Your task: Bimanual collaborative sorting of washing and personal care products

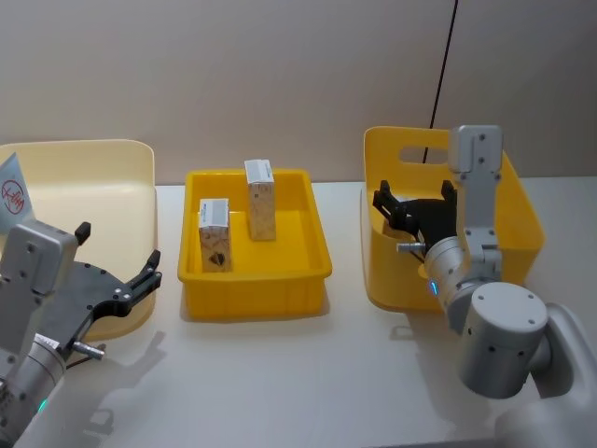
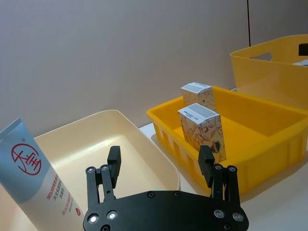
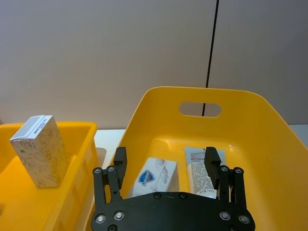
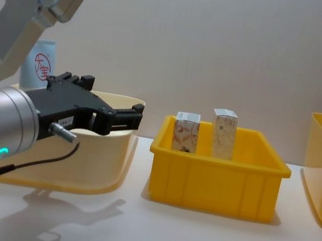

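Note:
A pale-blue-and-white tube [image 2: 29,178] with a red circled mark leans in the cream bin [image 1: 103,177] on the left; its top [image 4: 39,66] rises behind my left arm. My left gripper [image 1: 117,252] hovers open and empty over that bin's near right rim. Two small white cartons [image 1: 215,235] [image 1: 261,201] stand upright in the middle yellow tray [image 1: 256,280]. My right gripper [image 1: 415,198] hangs open and empty over the handled yellow basket [image 1: 392,271]. Below it lie a white pack with a blue logo [image 3: 156,175] and a white tube [image 3: 199,168].
The three containers stand in a row on a white table [image 1: 280,373], with bare tabletop in front of them. A plain wall and a thin black cable [image 1: 446,56] are behind. The basket's near wall is below my right gripper's fingers [image 3: 210,161].

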`<state>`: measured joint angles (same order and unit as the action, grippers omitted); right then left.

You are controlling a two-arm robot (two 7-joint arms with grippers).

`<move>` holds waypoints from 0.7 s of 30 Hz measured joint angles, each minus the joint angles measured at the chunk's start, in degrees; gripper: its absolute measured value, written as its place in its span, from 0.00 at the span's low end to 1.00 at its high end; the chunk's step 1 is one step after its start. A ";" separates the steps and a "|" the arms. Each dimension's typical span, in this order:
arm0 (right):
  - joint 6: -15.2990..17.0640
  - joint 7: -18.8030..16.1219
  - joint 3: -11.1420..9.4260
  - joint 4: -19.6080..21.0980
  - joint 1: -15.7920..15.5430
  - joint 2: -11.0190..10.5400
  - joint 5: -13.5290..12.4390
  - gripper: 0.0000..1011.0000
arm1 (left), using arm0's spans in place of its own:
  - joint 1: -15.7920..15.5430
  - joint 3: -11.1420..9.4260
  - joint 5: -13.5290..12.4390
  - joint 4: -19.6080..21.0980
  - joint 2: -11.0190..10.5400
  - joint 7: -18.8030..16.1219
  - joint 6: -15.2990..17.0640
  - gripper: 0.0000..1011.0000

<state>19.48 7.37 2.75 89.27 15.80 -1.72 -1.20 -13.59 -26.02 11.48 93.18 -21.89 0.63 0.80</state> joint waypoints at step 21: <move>-11.20 -6.66 -0.33 1.79 -2.08 -0.63 -2.98 0.99 | 0.00 0.00 0.00 0.00 0.00 0.00 0.00 0.99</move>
<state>8.28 0.71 2.42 91.06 13.72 -2.35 -4.18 -13.59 -26.03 11.48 93.18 -21.89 0.63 0.80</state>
